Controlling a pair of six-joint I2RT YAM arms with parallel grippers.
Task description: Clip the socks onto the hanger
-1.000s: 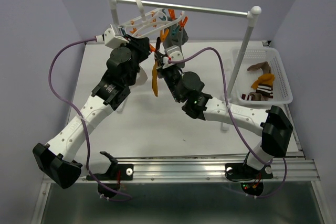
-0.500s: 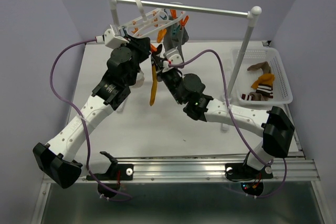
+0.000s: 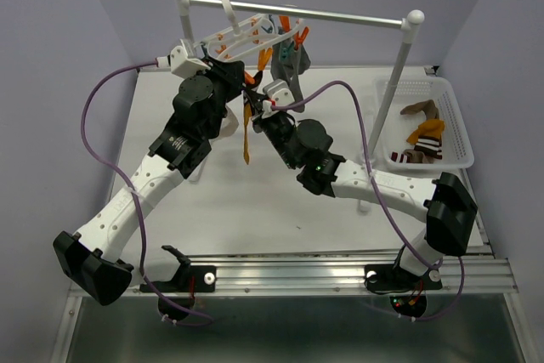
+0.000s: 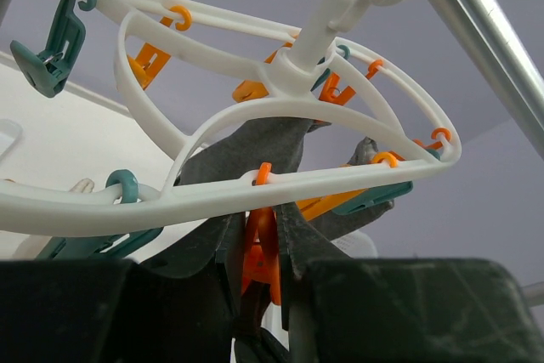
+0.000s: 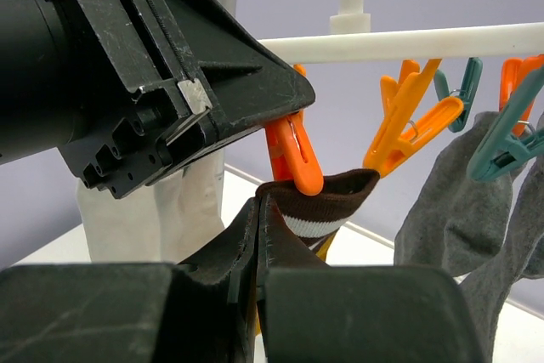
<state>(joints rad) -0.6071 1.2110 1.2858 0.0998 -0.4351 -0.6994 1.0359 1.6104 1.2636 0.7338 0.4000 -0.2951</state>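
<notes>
The white oval hanger [image 3: 246, 33] hangs by its hook from the rail, with orange and teal clips under its rings [image 4: 297, 180]. My left gripper [image 4: 259, 252] is shut on one orange clip [image 4: 262, 244], squeezing its handles. My right gripper [image 5: 257, 210] is shut on the brown-striped cuff of a mustard sock [image 5: 340, 197], holding it up against that clip's tip [image 5: 293, 155]. The rest of the sock [image 3: 246, 138] dangles between the two arms. Grey socks [image 3: 291, 59] hang clipped at the hanger's right end. A white sock [image 5: 187, 210] hangs behind my left gripper.
The metal rail [image 3: 340, 14] spans two posts with white ball tops [image 3: 413, 18]. A white perforated basket [image 3: 455, 121] at the right holds several more socks. The left arm's purple cable [image 3: 93, 108] loops over the table's left side.
The hanger has swung slightly to the right. My right gripper has brought the sock cuff a little left and closer to the clip held by my left gripper. Both grips are unchanged.
</notes>
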